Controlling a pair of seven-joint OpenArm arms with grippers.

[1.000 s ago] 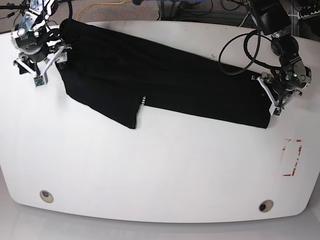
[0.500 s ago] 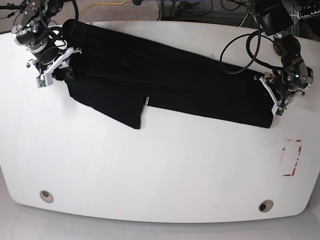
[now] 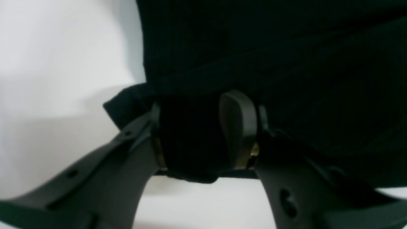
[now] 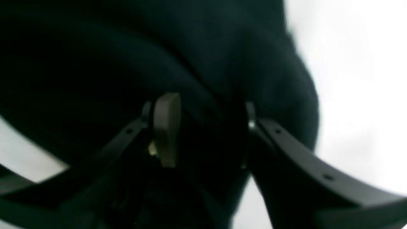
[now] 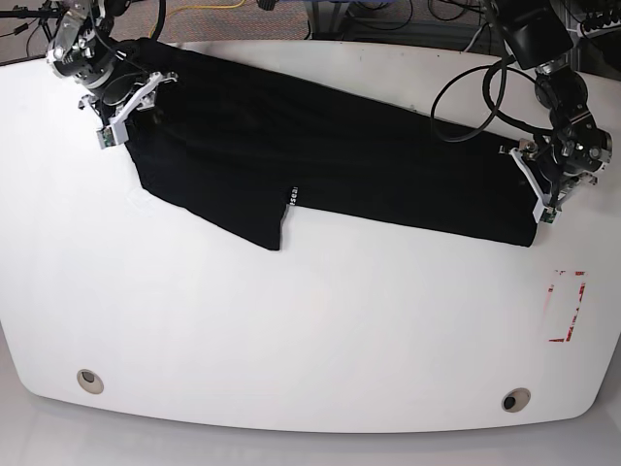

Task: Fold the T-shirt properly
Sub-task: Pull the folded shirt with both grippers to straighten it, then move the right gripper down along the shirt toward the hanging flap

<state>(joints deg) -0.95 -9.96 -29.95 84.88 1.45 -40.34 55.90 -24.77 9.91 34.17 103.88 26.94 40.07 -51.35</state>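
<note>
The black T-shirt [image 5: 320, 146] lies folded into a long band, slanting from the table's back left down to the right. A small white lettered tag [image 5: 292, 195] shows on its near edge. My right gripper [image 5: 124, 105] is shut on the shirt's left end; the right wrist view shows black cloth [image 4: 210, 140] pinched between its fingers. My left gripper [image 5: 539, 184] is shut on the shirt's right end; the left wrist view shows a cloth fold [image 3: 190, 140] between its fingers.
The white table [image 5: 291, 330] has a red marked rectangle [image 5: 567, 306] at the right. Two round holes [image 5: 90, 380] sit near the front edge. Cables and a yellow cord lie behind the table's back edge.
My right gripper has moved toward the table's middle. The left end has shifted up and to the right; the band lies flatter and tauter.
</note>
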